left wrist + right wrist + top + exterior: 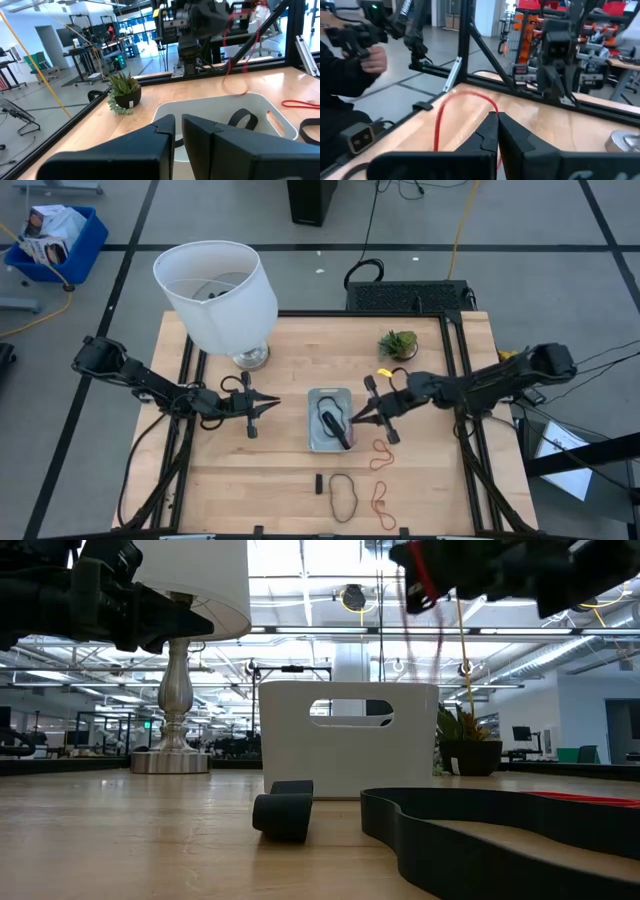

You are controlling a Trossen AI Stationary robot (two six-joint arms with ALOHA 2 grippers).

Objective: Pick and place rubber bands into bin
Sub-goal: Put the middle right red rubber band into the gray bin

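The bin (322, 442) is a silvery-grey tray at the table's middle, with a black rubber band (332, 423) lying inside it. My right gripper (352, 418) hovers at the bin's right rim, shut on a red rubber band (451, 102). That band also shows in the left wrist view (228, 55), hanging over the bin (210, 107). My left gripper (268, 408) is slightly open and empty, left of the bin and pointing at it. More bands lie on the table: a black one (343, 493) and two red ones (380, 452) (383, 502). My right gripper pinches the red band's strand (489, 105) between its two fingertips. The fingers come from the table's right side, pointing nearly level. The band hangs below them as a slack loop (239, 90) over the bin's right rim, lifted off the table.
A white-shaded lamp (220, 295) stands at the far left and a small potted plant (398, 343) at the far right. A short black piece (318, 483) lies near the front. A person's hand (370, 57) shows beyond the table in the right wrist view.
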